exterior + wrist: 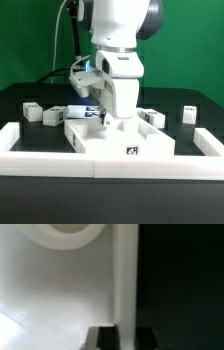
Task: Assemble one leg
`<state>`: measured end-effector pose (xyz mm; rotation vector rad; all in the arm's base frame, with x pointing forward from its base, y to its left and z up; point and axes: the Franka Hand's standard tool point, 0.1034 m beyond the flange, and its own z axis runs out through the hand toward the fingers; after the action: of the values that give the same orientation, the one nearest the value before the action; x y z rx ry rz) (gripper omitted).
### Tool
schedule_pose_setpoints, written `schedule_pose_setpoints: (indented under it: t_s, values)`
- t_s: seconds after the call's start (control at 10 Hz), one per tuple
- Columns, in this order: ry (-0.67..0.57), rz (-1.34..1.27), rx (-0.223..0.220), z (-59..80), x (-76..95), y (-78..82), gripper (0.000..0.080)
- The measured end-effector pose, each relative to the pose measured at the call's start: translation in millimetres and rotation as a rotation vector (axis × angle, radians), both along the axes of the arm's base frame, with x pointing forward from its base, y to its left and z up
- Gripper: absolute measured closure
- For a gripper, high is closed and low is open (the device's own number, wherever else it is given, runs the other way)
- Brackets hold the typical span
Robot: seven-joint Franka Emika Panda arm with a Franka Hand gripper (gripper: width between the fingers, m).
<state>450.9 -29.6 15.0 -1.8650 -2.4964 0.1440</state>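
Note:
The large white plate (112,138) lies flat in the middle of the black table. My gripper (101,117) is down at its far edge. In the wrist view my gripper (126,339) straddles the plate's edge (124,286); one dark finger (105,339) is over the plate and the other is over the black table. The jaws stand closed against the edge from both sides. A round hole (68,231) shows in the plate. Small white legs with tags lie loose: two at the exterior view's left (33,110), two at its right (152,117) (188,113).
A white raised fence (20,140) runs along the front and both sides of the table around the plate. A flat tagged white sheet (77,113) lies behind the plate, partly hidden by the gripper. Green backdrop behind.

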Motion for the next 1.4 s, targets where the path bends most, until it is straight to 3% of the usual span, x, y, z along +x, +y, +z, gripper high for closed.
schedule_pose_setpoints:
  t_s: [0.4,0.8,1.4]
  values:
    - [-0.002,-0.008,0.0,0.1,0.3,1.5,0.0735]
    - [-0.034,-0.205,0.002,-1.4,9.7,43.8,0.0735]
    - [-0.08,-0.286,0.015,-1.2,39.6,105.8,0.0735]
